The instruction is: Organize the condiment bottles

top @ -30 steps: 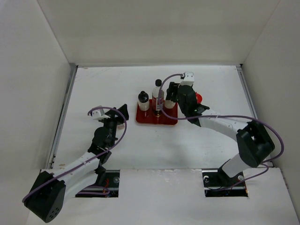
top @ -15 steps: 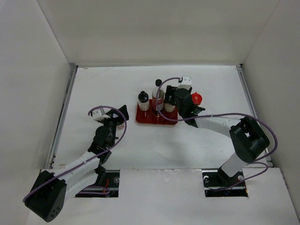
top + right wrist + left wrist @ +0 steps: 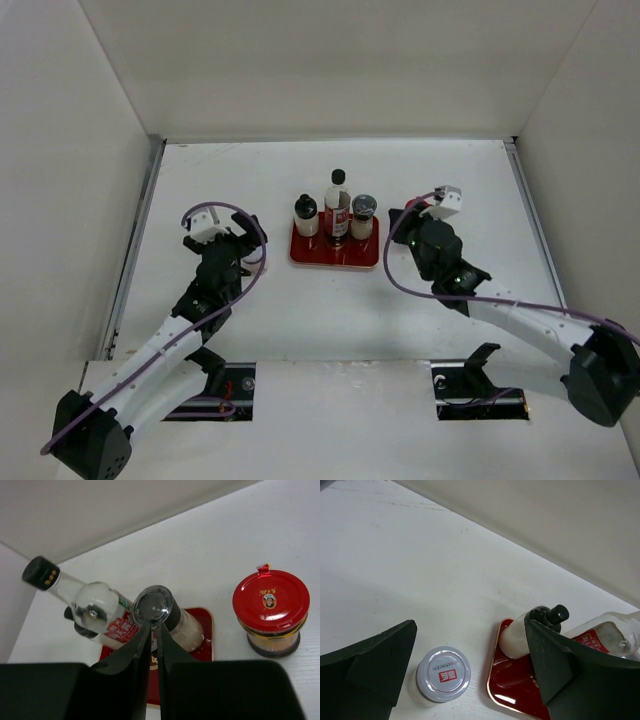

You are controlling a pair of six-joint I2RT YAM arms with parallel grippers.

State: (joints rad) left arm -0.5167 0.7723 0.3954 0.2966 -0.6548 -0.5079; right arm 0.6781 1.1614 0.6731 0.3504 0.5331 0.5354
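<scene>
Top view: the red tray (image 3: 335, 257) holds the small white bottle (image 3: 305, 215), the tall clear bottle (image 3: 337, 203) and the grey-lidded shaker (image 3: 363, 212). The left wrist view shows the white-lidded jar (image 3: 443, 673), left of the tray between the wide-open left jaws. The right wrist view shows the red-capped jar (image 3: 271, 611) right of the tray; the right jaws are closed and empty.

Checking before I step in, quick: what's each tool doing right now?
Left tool: open, holding nothing.
Right tool: closed, holding nothing.
</scene>
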